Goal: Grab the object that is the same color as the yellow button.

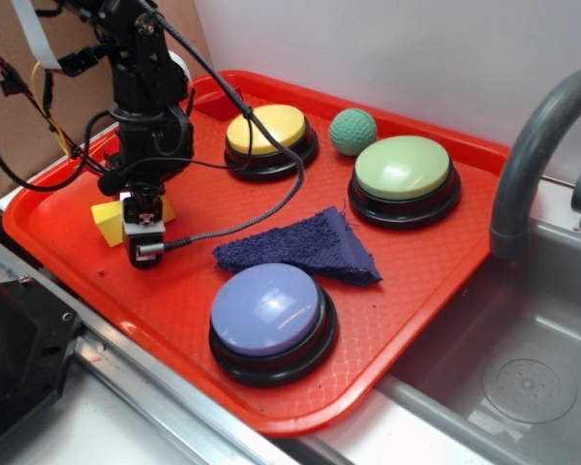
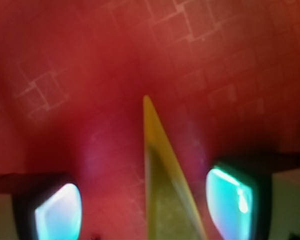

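Note:
A yellow wedge-shaped block (image 1: 108, 221) lies on the red tray (image 1: 426, 281) at its left side. The yellow button (image 1: 267, 130) stands at the back of the tray. My gripper (image 1: 141, 215) hangs straight down over the block, low to the tray. In the wrist view the block (image 2: 165, 200) sits as a narrow yellow wedge between my two fingers (image 2: 57, 212), with a gap on each side. The jaws stand open around it and do not touch it.
A green button (image 1: 404, 170), a green ball (image 1: 352, 131), a blue button (image 1: 268, 310) and a dark blue cloth (image 1: 305, 247) also lie on the tray. A grey sink with a faucet (image 1: 523, 165) is at the right. Cables hang from the arm.

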`<state>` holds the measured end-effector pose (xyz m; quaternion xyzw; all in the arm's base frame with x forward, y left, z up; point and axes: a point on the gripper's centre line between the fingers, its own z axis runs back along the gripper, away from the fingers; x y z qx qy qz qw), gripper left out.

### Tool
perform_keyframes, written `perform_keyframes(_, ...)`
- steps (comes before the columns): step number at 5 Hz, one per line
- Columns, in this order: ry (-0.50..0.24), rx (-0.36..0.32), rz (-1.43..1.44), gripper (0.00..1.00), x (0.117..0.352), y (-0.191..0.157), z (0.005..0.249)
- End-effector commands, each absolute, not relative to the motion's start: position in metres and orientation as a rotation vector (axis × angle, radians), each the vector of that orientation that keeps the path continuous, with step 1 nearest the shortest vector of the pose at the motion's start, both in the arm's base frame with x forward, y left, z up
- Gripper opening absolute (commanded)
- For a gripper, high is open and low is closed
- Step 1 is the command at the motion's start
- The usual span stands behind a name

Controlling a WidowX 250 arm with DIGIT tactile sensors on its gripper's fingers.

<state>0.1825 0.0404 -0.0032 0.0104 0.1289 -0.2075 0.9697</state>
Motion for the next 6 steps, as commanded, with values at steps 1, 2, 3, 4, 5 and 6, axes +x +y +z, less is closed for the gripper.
perform_keyframes(1, 0.26, 0.021, -0.419, 0.0, 0.182, 0.04, -0.003)
perform_keyframes(2, 0.254, 0.004, -0.41, 0.0, 0.183, 0.041, -0.002)
perform_keyframes(3, 0.253, 0.005, -0.405, 0.0, 0.182, 0.042, 0.004)
perform_keyframes(4, 0.212, -0.051, -0.274, 0.0, 0.182, 0.035, 0.054)
perform_keyframes(5, 0.094, -0.093, -0.118, 0.0, 0.176, 0.018, 0.104)
perform_keyframes(6, 0.042, -0.104, -0.008, 0.0, 0.177, 0.008, 0.155)
